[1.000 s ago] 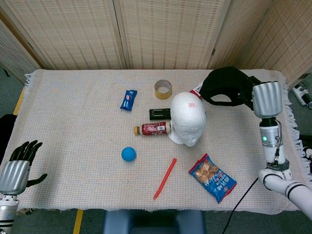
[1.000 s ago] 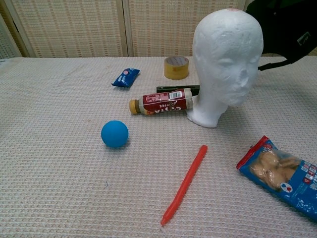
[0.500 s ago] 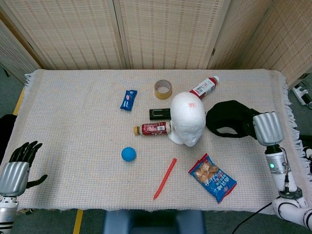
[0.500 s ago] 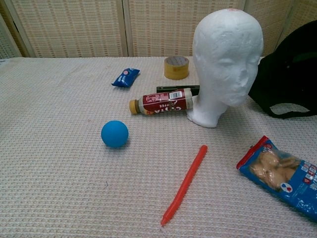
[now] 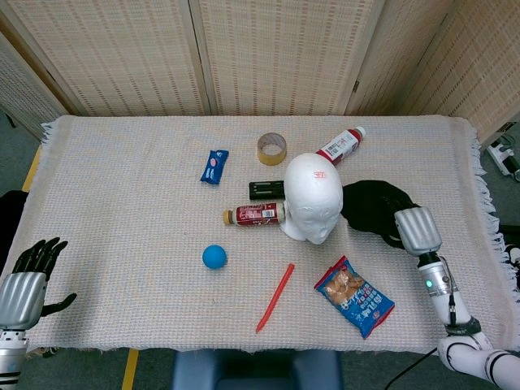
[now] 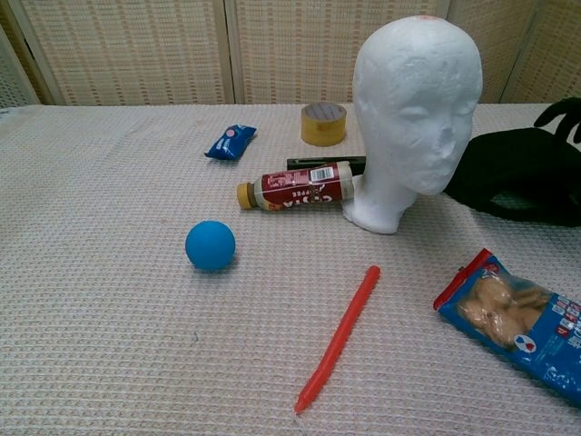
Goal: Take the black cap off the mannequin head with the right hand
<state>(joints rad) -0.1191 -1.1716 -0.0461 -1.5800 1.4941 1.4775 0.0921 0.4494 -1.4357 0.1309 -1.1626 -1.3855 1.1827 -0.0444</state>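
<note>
From the head view, the white foam mannequin head (image 5: 313, 198) stands bare near the middle of the cloth-covered tabletop (image 5: 122, 179). The black cap (image 5: 372, 206) lies flat on the cloth just to its right, off the head. The right hand (image 5: 414, 231) sits at the cap's near right edge; only its silver back shows from above, so whether its fingers touch or grip the fabric cannot be told here. Crowding the head's left side are a brown-capped bottle with a red label (image 5: 254, 214) lying on its side and touching the base, a small black box (image 5: 266, 190) behind that, and a roll of tape (image 5: 272, 148) farther back. A second red-and-white bottle (image 5: 340, 145) lies tilted behind the head. A blue wrapper (image 5: 214, 166), a blue ball (image 5: 214, 257), a red stick (image 5: 275, 297) and a snack bag (image 5: 354, 296) are scattered around. The left hand (image 5: 28, 280) hangs off the tabletop's near left corner, its dark fingers spread and holding nothing.

In the chest view, the cap (image 6: 522, 174) is a dark heap beside the head (image 6: 413, 109), cut off by the right edge. Black fingers (image 6: 563, 114) show spread above the cap at that edge; the rest of that hand is out of frame. The snack bag (image 6: 517, 320) runs off the lower right corner.
</note>
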